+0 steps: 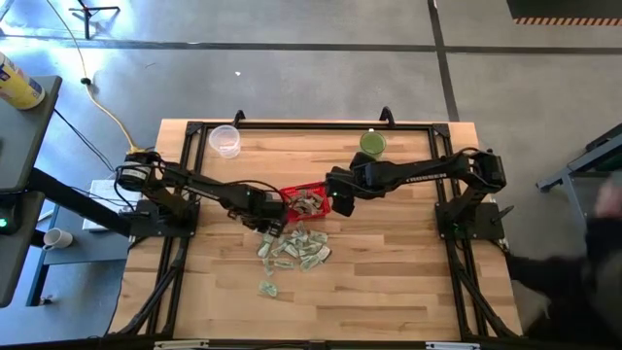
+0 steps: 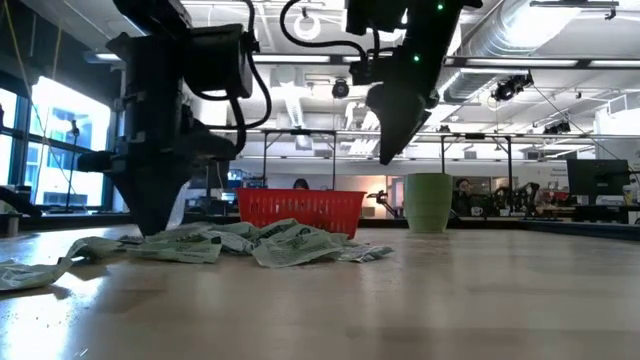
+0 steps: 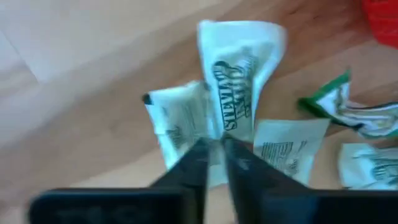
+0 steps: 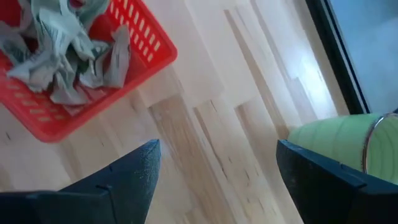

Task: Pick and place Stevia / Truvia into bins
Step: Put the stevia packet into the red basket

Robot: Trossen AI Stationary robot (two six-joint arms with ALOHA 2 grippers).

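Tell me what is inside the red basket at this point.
The red basket holds a crumpled heap of pale green-and-white sachets. They cover most of its floor, so how many lie there, or whether anything sits beneath them, cannot be seen.

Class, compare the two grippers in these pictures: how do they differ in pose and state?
The left gripper is down at the table, fingers pinched on a Stevia sachet; the right gripper hangs in the air, fingers wide apart and empty. The left works at the loose pile; the right hovers beside the red basket. Both have dark fingers.
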